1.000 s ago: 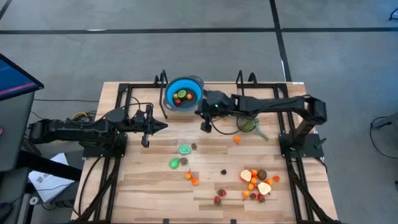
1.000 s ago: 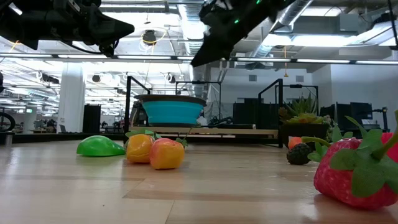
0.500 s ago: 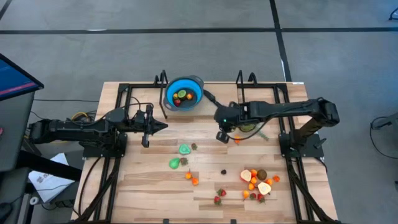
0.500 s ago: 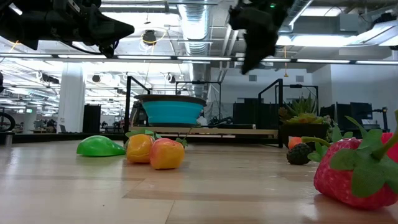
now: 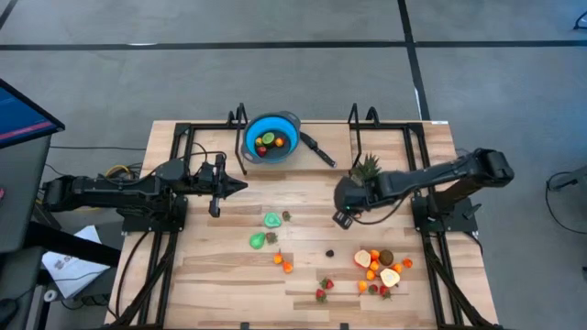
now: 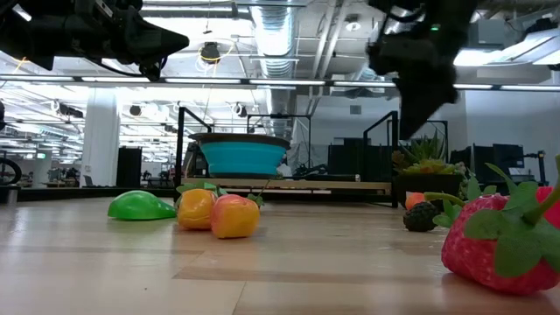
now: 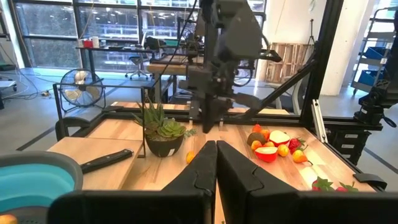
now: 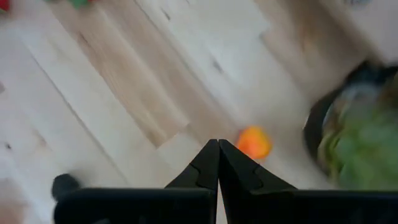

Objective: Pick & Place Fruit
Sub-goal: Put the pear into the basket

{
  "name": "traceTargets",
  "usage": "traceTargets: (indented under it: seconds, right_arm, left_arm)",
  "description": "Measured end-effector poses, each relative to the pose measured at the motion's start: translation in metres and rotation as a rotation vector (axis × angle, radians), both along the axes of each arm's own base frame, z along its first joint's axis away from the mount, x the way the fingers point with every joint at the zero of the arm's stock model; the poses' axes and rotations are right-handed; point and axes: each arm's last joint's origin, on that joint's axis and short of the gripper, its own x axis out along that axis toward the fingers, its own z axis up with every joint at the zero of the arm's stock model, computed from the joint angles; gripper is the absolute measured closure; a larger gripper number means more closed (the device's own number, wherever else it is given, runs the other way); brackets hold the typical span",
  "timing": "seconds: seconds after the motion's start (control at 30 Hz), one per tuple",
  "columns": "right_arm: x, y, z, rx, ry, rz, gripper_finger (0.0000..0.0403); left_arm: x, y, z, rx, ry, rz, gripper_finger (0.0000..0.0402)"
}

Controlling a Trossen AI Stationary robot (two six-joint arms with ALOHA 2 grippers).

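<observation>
Orange fruit (image 8: 254,142) is lying on the wood beside the plant pot (image 8: 351,134), so you are hanging your right gripper (image 5: 343,217) over it, fingers pressed shut and empty, while your shut left gripper (image 5: 240,186) is waiting aside.

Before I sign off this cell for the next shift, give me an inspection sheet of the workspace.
Surface: wooden table, bare in places.
Job's things: fruit cluster; green fruit; orange piece; some fruit in the blue bowl.
Clutter: potted plant.
Grippers: left gripper shut, holding nothing, waiting left of centre; right gripper shut, holding nothing, above the orange piece.
Cables: some at the table's left edge.
Surroundings: grey floor.
</observation>
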Motion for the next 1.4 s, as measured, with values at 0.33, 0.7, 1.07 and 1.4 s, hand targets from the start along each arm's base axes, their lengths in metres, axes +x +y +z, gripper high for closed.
traceTargets:
  seconds: [0.33,0.7,1.07,1.4]
  right_arm:
    - [-0.038,0.026,-0.014,0.125,-0.081,-0.229,0.04]
    - [-0.033,0.027,-0.042,0.111,0.027,-0.302,0.0382]
    - [-0.025,0.011,-0.055,0.111,0.076,-0.393,0.0209]
    - [-0.016,0.002,-0.054,0.066,-0.029,-0.438,0.0113]
  left_arm:
    - [0.0,0.0,0.0,0.0,0.0,0.0,0.0399]
    - [0.0,0.0,0.0,0.0,0.0,0.0,0.0399]
    - [0.0,0.0,0.0,0.0,0.0,0.0,0.0399]
    - [0.0,0.0,0.0,0.0,0.0,0.0,0.0399]
